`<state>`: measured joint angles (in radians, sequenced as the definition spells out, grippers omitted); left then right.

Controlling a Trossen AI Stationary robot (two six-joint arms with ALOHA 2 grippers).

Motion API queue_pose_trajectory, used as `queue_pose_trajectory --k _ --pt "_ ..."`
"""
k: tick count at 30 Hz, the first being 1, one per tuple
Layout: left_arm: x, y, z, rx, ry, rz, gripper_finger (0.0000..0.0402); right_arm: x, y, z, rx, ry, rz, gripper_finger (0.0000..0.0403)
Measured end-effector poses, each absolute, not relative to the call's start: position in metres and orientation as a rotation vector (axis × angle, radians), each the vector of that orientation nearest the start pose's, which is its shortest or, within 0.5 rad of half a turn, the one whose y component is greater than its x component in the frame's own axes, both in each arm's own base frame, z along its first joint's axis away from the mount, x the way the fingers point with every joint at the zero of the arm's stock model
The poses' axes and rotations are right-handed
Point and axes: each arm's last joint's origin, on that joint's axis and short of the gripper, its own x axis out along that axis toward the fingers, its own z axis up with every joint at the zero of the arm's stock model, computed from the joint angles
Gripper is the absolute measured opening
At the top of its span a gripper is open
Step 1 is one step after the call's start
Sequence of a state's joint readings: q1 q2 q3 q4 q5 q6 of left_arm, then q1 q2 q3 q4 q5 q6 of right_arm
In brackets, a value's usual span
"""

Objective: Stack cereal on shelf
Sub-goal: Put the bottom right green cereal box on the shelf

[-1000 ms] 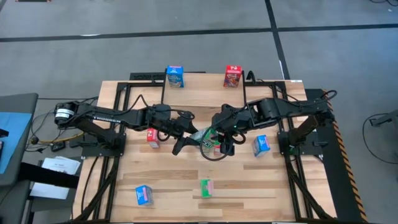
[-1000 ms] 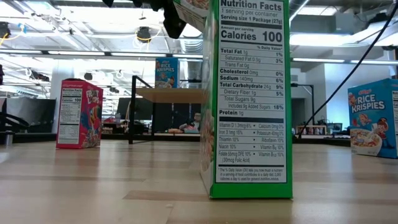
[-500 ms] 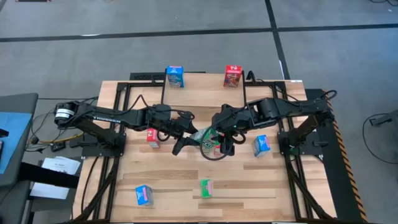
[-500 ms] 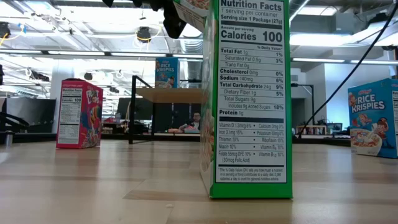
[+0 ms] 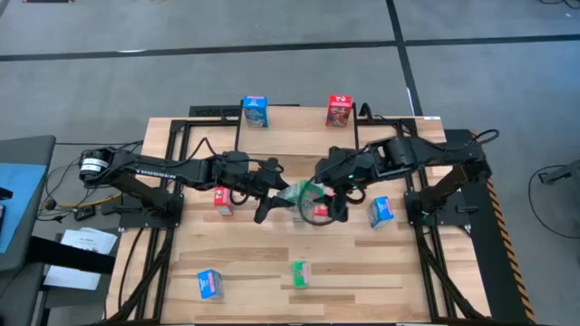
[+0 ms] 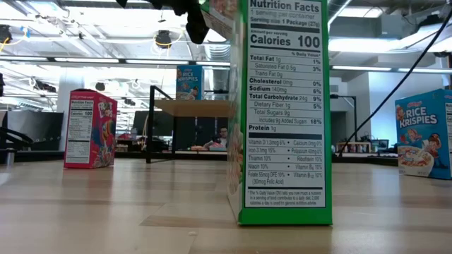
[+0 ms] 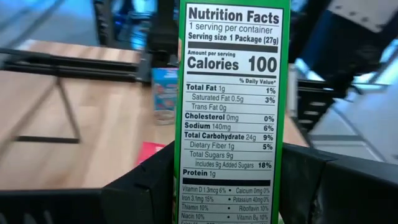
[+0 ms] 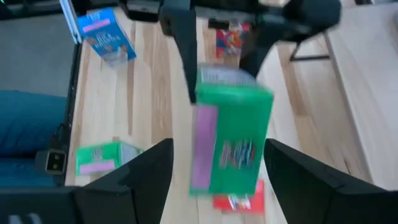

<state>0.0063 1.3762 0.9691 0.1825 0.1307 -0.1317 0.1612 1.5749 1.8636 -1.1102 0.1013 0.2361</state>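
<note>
High view: two dark arms meet over the middle of the table [image 5: 227, 272], a green cereal box [image 5: 302, 194] between them. The left end effector [image 5: 277, 196] pinches that box; the left wrist view shows its nutrition panel clamped upright between the two dark fingers [image 7: 146, 186]. The right end effector [image 5: 328, 201] sits just beside the box with its fingers spread wide on either side and not touching it, as the right wrist view shows, so the left arm appears to carry the box alone.

Progress on the stacking looks early. The shelf [image 6: 191, 107], a light plank on thin black legs at the far side of the table, carries a blue box [image 5: 256, 111] and a red box [image 5: 339, 110], each standing singly. Other boxes lie or stand loose on the table: a red one [image 5: 222, 201] under the left arm, a red one [image 8: 239, 200] upright beneath the held box, a blue one [image 5: 381, 212] near the right arm, another blue one [image 5: 210, 284] and a green one [image 5: 300, 273] toward the near edge. Judging by this, the held box and the loose ones are not yet shelved.
</note>
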Motion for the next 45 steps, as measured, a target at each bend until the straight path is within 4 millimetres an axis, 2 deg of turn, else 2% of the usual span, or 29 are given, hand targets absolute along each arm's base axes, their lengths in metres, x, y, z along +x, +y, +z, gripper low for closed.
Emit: queue_pose_trajectory --k 7,14,23,26,30,37,41,45 --pt "0.312 0.004 0.300 -0.083 0.192 0.067 0.0188 0.277 0.047 0.462 0.133 0.671 -0.007 0.0276" --pt "0.313 0.005 0.308 -0.066 0.091 0.103 0.0188 0.252 0.051 0.479 0.132 0.617 0.028 0.0276" --pt "0.293 0.023 0.274 -0.111 -0.177 0.153 0.0188 0.240 0.064 0.482 0.113 0.619 0.090 0.0276" --pt "0.285 0.031 0.269 -0.107 -0.245 0.182 0.0188 0.240 0.068 0.481 0.106 0.626 0.104 0.0276" --pt "0.283 0.046 0.267 -0.094 -0.243 0.233 0.0188 0.241 0.071 0.480 0.100 0.635 0.113 0.0276" --pt "0.291 0.065 0.255 -0.076 -0.290 0.299 0.0188 0.240 0.071 0.478 0.096 0.648 0.113 0.0276" --pt "0.301 0.075 0.235 -0.081 -0.305 0.319 0.0188 0.240 0.071 0.478 0.091 0.651 0.114 0.0276" --pt "0.305 0.084 0.224 -0.094 -0.395 0.332 0.0188 0.239 0.071 0.478 0.086 0.659 0.113 0.0276"
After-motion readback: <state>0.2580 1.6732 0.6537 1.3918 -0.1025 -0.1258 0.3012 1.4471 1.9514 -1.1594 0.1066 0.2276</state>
